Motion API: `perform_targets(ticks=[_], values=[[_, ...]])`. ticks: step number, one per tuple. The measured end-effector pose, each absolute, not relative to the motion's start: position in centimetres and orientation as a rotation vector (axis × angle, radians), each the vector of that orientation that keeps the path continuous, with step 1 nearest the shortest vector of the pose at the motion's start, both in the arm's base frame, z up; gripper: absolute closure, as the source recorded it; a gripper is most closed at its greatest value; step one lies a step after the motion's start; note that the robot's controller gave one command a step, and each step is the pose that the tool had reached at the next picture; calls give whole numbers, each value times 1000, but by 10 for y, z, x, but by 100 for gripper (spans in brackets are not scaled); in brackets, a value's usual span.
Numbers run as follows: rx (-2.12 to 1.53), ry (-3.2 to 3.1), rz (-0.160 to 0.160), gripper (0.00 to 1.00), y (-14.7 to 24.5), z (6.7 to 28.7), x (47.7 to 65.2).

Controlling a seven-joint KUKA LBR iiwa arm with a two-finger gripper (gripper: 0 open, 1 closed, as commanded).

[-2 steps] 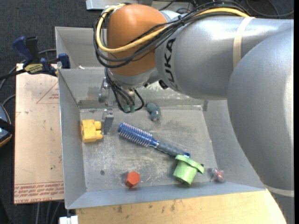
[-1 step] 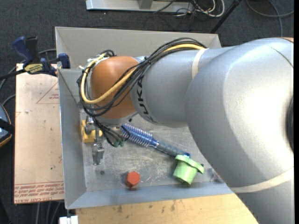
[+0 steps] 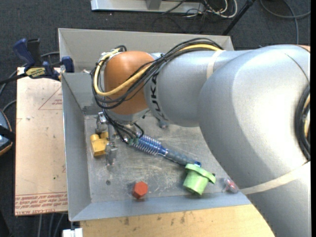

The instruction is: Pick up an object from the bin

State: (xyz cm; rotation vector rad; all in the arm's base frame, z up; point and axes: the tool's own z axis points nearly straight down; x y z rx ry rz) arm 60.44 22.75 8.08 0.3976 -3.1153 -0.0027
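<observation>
Five loose things are lying in the bin (image 3: 74, 147): one yellow block (image 3: 98, 145), one red block (image 3: 140, 190), one green cap (image 3: 195, 180), one blue tool with a coiled handle (image 3: 150, 146) and one small pinkish bit (image 3: 229, 184). Two blocks are showing, then, and the other kinds are appearing once each.

Grey metal bin (image 3: 74, 132), floor scuffed. Just beside my tool (image 3: 110, 149): a yellow block (image 3: 98, 144) and a blue coiled brush (image 3: 150, 146). Well apart from it, toward the front wall: red block (image 3: 140, 190), green cap (image 3: 196, 179).
</observation>
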Motion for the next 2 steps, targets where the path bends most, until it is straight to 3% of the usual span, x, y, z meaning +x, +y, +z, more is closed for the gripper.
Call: perform_targets(ticks=[1,2], values=[[394,-3118,-3,100,227,81,606],[1121,-2946,-2,100,220,317,577]])
